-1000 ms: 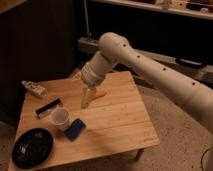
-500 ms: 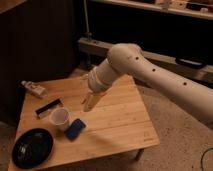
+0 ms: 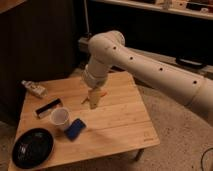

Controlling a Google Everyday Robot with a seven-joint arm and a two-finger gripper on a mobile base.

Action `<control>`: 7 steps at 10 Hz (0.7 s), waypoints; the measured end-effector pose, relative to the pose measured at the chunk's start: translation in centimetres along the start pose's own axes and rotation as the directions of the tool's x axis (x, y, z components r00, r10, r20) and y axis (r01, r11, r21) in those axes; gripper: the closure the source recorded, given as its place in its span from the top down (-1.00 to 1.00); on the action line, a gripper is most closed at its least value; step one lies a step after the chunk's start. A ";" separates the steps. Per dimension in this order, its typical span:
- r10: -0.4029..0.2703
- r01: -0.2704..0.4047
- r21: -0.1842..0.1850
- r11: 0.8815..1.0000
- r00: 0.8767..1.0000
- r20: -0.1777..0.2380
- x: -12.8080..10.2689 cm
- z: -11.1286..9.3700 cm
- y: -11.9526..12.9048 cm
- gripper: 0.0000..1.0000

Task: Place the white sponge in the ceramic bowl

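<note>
The ceramic bowl (image 3: 32, 147) is a shallow glossy black dish at the table's front left corner. A flat block with a white edge and a dark top (image 3: 48, 107), possibly the white sponge, lies behind the cup at the left. My gripper (image 3: 93, 99) points down over the middle of the wooden table (image 3: 120, 125), right of that block and well back and right of the bowl. Something small and orange shows beside its tip.
A small whitish cup (image 3: 60, 118) stands between the block and a blue sponge (image 3: 75, 128). A small packet or bottle (image 3: 34, 89) lies at the back left corner. My white arm (image 3: 150, 65) reaches in from the right. Dark cabinets stand behind.
The arm's elbow has swung left and higher. The gripper has stayed over the table's middle, shifting only slightly right. Nothing on the table has moved.
</note>
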 end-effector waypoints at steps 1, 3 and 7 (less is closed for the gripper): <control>-0.009 0.009 -0.012 1.000 1.000 -0.023 -1.3 0.6 -1.1 0.60; -0.032 0.029 -0.042 0.999 0.997 -0.066 -2.8 1.1 -1.9 0.60; -0.056 0.049 -0.040 0.998 0.977 -0.208 -3.9 5.1 1.4 0.60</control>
